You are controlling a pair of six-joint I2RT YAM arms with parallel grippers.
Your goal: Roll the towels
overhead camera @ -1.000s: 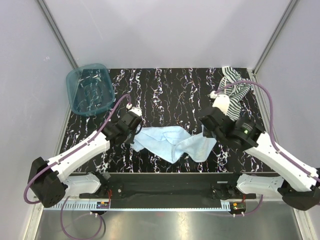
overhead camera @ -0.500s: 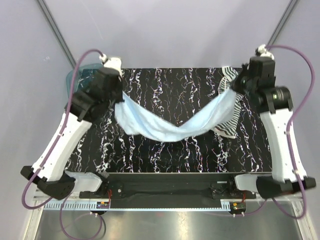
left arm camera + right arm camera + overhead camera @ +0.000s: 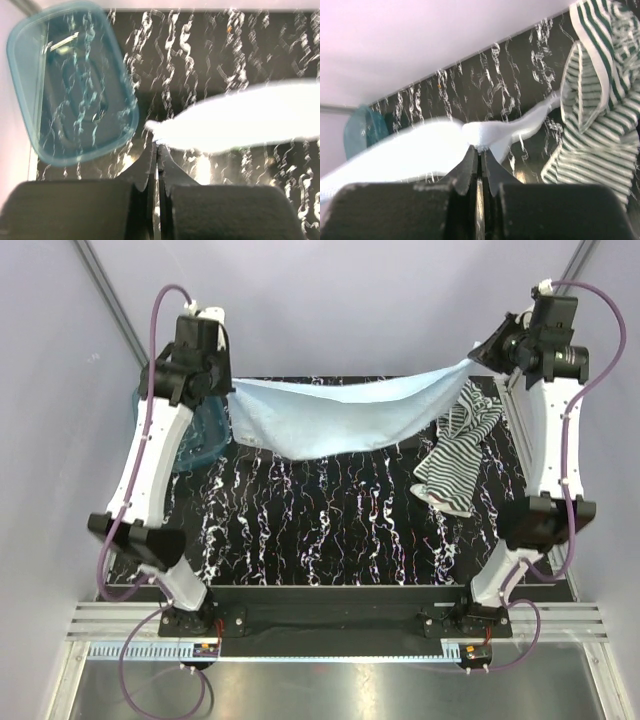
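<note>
Black desk (image 3: 330,530) with white marbled veining; translucent teal plastic tub (image 3: 70,85) at far left corner, upright, desk pattern showing through its bottom; plain pale grey walls (image 3: 350,300) on three sides; slanted metal post (image 3: 112,310) at far left; slotted aluminium rail (image 3: 330,650) along near edge.

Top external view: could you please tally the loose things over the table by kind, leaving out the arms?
Towels: 2, the pale blue towel and the striped towel
Tubs: 1, the teal tub
Total: 3
</note>
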